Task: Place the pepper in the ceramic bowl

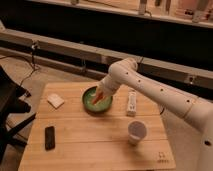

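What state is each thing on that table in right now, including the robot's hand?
gripper: over the ceramic bowl, at its right side.
pepper: at the gripper, above the bowl's inside.
ceramic bowl: upright on the wooden table.
white cup: upright, apart from the bowl.
black phone: lying flat.
white remote: lying flat, right of the bowl.
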Controlling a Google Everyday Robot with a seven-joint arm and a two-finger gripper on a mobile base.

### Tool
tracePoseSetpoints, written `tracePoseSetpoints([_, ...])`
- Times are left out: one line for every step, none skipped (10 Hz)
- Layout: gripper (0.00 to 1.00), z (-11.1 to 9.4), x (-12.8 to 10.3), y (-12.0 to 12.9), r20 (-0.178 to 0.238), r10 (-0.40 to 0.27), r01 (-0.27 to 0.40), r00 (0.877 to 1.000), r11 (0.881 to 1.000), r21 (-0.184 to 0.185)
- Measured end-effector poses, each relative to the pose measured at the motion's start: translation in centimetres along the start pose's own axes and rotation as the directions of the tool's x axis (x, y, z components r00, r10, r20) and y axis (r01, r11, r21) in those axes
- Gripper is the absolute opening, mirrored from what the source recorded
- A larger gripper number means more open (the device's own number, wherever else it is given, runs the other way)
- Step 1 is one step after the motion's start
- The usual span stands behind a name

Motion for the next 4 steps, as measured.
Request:
tracePoseSetpoints([0.70, 0.03, 0.06, -0.05, 0.000, 0.000, 0.000, 1.000, 1.000, 0.000])
tracePoseSetpoints([0.70, 0.09, 0.10, -0.16, -0.001, 0.000, 0.000, 1.000, 1.000, 0.001])
tracePoseSetpoints([0.70, 0.18, 0.10, -0.26, -0.001, -0.001, 0.001, 1.000, 1.000, 0.001])
tracePoseSetpoints([0.70, 0.23, 0.17, -0.42, -0.002, 0.000, 0.000, 1.000, 1.000, 0.002])
